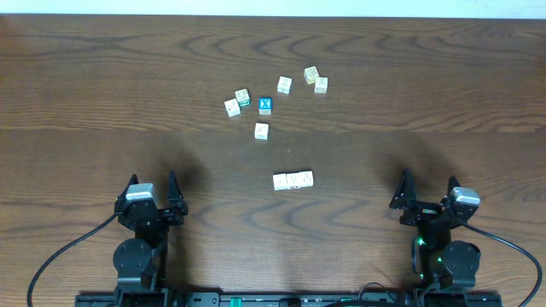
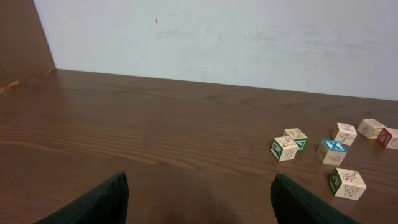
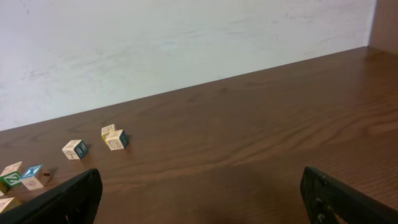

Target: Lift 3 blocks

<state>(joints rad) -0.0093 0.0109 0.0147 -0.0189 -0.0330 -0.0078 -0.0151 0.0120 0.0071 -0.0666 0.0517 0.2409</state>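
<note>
From the overhead camera I see a dark wood-grain table (image 1: pixel 102 85) carrying a cube with a bright blue face and white X (image 1: pixel 265 106). A green-edged block (image 1: pixel 242 97) and a pale block (image 1: pixel 232 107) sit close together at its nine o'clock, and a lone block (image 1: pixel 261 130) lies near its six o'clock. At its one o'clock sits another block (image 1: pixel 284 84), farther toward two o'clock a tilted block (image 1: pixel 311 75) lies just beside a squarer one (image 1: pixel 321 84), and my left wrist view shows a plain white wall (image 2: pixel 249 37) behind the table's far edge.

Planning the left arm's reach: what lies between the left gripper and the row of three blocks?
Nothing: the overhead view shows bare table between the left gripper and the three blocks.
</note>
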